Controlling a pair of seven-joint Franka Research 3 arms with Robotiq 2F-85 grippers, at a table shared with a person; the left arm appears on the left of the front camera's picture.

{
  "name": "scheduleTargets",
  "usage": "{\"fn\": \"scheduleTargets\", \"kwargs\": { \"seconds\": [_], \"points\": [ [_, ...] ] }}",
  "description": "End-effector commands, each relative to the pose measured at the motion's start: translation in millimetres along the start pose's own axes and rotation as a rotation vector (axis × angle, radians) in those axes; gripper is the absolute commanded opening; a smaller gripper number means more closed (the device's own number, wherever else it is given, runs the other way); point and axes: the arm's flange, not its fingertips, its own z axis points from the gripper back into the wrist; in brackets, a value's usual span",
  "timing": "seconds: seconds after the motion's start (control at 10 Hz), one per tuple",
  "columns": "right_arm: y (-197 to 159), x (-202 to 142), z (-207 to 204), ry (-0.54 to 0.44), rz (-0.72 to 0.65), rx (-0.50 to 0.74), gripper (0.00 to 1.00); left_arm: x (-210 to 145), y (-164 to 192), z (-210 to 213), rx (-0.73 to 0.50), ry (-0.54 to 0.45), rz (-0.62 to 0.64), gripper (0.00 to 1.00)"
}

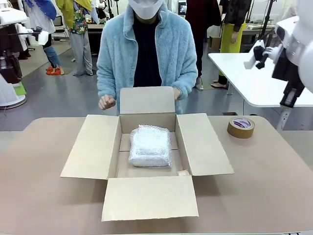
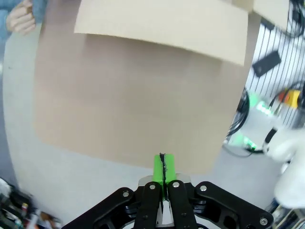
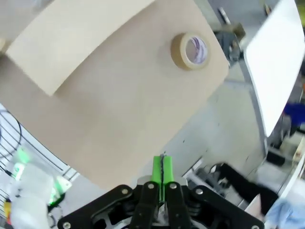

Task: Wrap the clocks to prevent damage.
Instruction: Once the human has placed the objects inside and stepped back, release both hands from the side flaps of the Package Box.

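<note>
A bundle wrapped in clear bubble wrap (image 1: pixel 150 145) lies inside the open cardboard box (image 1: pixel 90 147) at the middle of the table; whatever is inside the wrap is hidden. A person stands behind the box with a fist (image 1: pixel 106 102) at its far left corner and the other hand on the back flap. My left gripper (image 2: pixel 163 164) is shut with nothing between its green pads, high above the brown table beside a box flap (image 2: pixel 162 24). My right gripper (image 3: pixel 162 169) is also shut and empty, over the table's right side.
A roll of brown tape (image 1: pixel 240 127) lies flat at the table's far right, seen also as the tape roll (image 3: pixel 190 50) in the right wrist view. A white table (image 1: pixel 254 78) stands behind on the right. The right arm's body (image 1: pixel 293 54) hangs at the upper right.
</note>
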Motion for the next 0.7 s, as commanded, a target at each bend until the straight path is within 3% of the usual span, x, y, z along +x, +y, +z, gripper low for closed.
{"fn": "scheduleTargets", "kwargs": {
  "seconds": [0.0,0.1,0.2,0.3,0.4,0.6],
  "points": [
    [4.0,-14.8,-8.0,-0.115,0.105,0.044,0.01,-12.9,-2.0,-3.9,0.079,0.034,-0.141,0.0],
    [-0.7,-2.2,-4.5,-0.051,-0.13,-0.005,0.01,-12.6,-4.2,-3.4,0.109,-0.024,-0.046,0.0],
    [0.9,-7.4,-5.1,-0.046,0.061,0.014,0.01,-4.8,1.5,0.5,0.024,0.03,-0.088,0.0],
    [-0.3,-10.5,-5.5,-0.061,0.024,0.015,0.01,-7.3,1.9,2.3,0.054,0.022,-0.097,0.0],
    [-1.9,-9.8,-1.4,-0.031,0.162,0.108,0.01,-3.2,1.2,-3.6,0.031,0.026,-0.172,0.0],
    [-22.2,-5.9,8.2,-0.006,0.27,0.256,0.01,1.3,-1.7,-3.2,0.032,0.01,-0.308,0.0]
  ]
}}
